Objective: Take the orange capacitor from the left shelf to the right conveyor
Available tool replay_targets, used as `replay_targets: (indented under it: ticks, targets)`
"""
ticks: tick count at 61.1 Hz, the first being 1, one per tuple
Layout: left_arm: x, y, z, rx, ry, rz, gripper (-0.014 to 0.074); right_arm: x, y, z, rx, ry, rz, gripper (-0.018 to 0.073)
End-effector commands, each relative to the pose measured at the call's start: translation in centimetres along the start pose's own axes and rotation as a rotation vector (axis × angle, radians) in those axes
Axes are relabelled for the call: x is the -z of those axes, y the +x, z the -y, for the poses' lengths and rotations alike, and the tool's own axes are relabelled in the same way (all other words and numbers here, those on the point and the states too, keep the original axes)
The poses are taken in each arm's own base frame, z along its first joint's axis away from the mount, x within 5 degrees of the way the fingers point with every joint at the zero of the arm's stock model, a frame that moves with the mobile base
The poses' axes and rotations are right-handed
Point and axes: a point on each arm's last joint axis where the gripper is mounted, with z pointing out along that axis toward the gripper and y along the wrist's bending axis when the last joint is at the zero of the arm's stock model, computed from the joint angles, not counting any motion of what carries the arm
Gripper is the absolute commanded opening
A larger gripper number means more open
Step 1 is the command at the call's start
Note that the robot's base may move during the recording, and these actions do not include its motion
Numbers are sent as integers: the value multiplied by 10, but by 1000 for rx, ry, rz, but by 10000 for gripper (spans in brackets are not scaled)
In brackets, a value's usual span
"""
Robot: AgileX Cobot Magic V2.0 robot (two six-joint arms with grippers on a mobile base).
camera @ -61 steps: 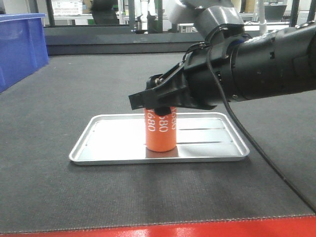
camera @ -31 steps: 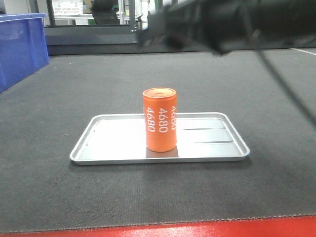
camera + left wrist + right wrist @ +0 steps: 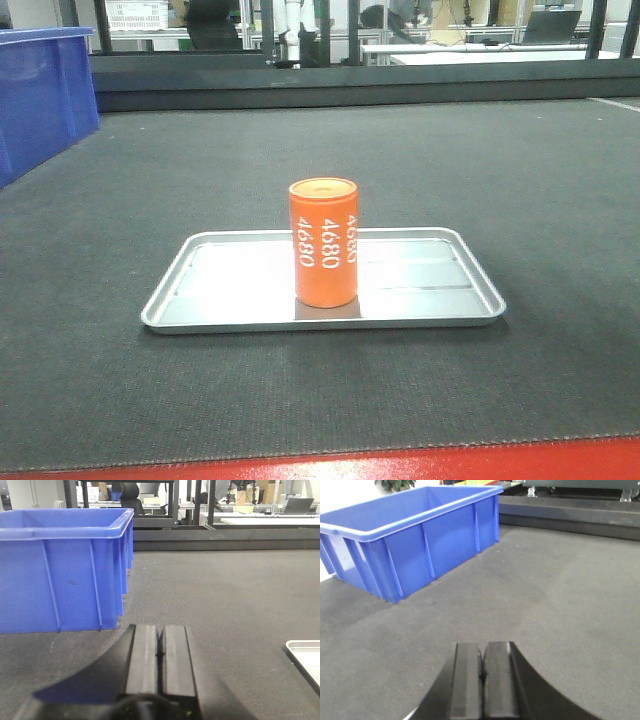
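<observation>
The orange capacitor stands upright on a shallow silver tray that lies on the dark conveyor belt, whose red front edge runs along the bottom. No gripper shows in the front view. In the left wrist view my left gripper is shut and empty above the belt, with a corner of the tray at its right. In the right wrist view my right gripper is shut and empty above the belt. The left shelf is out of view.
A blue plastic bin stands at the belt's left; it also shows in the left wrist view and the right wrist view. Racks and desks stand beyond the belt's far edge.
The right arm, which was at the capacitor, has let go, lifted and left the front view. The capacitor stays upright on the tray.
</observation>
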Motion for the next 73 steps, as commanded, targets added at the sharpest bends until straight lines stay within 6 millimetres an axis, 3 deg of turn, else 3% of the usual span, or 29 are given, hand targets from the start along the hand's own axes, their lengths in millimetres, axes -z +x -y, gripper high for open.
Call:
replay_targets:
  ticks: [1, 10, 21, 30, 41, 48, 59, 68, 73]
  targets:
    - [0, -10, 0, 5, -3, 82, -105, 6, -25, -3, 7, -30, 144, 49]
    - [0, -10, 0, 5, -3, 82, -105, 6, -25, 14, 7, 39, 133, 52]
    - [0, -10, 0, 5, -3, 82, -105, 22, -35, 54, 8, 211, 173, 52]
    - [0, -10, 0, 5, -3, 82, -105, 64, -54, 81, 15, 411, 206, 52]
    - [0, -10, 0, 5, -3, 82, -105, 130, -69, 86, 79, 661, 209, 52]
    - [0, -10, 0, 5, -3, 82, -105, 157, -61, 77, 116, 741, 189, 52]
    - [0, -10, 0, 5, -3, 82, -105, 180, -33, 56, 144, 744, 213, 52]
    - [0, -10, 0, 5, -3, 82, -105, 199, 2, 38, 156, 725, 269, 52]
    - [0, -10, 0, 5, -3, 82, -105, 208, 30, 30, 149, 704, 304, 52]
